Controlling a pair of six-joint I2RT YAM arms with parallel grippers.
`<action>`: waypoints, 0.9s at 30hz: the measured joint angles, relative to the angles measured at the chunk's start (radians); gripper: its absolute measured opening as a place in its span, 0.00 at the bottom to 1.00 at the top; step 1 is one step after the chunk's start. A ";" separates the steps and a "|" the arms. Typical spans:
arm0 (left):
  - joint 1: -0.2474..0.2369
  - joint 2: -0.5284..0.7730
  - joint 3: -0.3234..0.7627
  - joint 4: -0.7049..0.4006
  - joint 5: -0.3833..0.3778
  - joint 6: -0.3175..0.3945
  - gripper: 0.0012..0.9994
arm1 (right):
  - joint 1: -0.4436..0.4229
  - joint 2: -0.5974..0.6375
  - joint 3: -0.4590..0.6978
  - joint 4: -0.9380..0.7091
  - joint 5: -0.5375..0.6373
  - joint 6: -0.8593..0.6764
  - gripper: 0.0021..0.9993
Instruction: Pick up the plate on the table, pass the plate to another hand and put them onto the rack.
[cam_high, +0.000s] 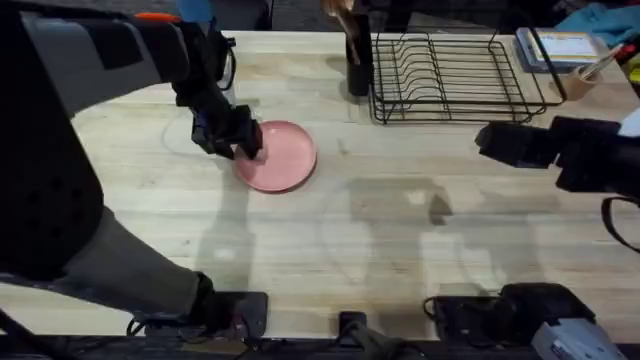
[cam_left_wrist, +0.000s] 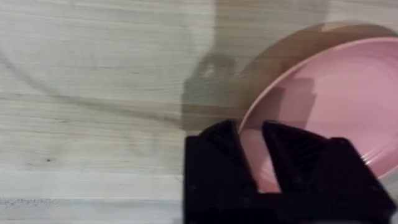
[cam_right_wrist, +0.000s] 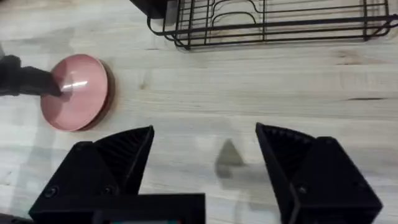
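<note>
The pink plate lies left of centre on the pale wooden table. My left gripper is at the plate's left edge, closing on the rim; in the left wrist view its two black fingers straddle the rim of the plate with only a narrow gap. In the right wrist view the plate lies flat on the table, with a shadow under it. My right gripper hovers at the right, below the black wire rack, open and holding nothing.
A black cylindrical utensil holder stands just left of the rack. Books and small items sit at the back right corner. The rack is some way beyond the right gripper.
</note>
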 joint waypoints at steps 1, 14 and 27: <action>0.000 0.000 0.000 0.000 0.001 0.000 0.27 | 0.000 0.000 0.000 0.000 0.000 0.000 1.00; 0.005 0.000 0.032 -0.058 0.031 -0.008 0.04 | 0.000 0.000 0.000 0.029 0.000 0.000 1.00; 0.003 0.001 0.221 -0.230 0.034 -0.019 0.04 | 0.000 0.000 0.000 0.050 0.021 0.000 1.00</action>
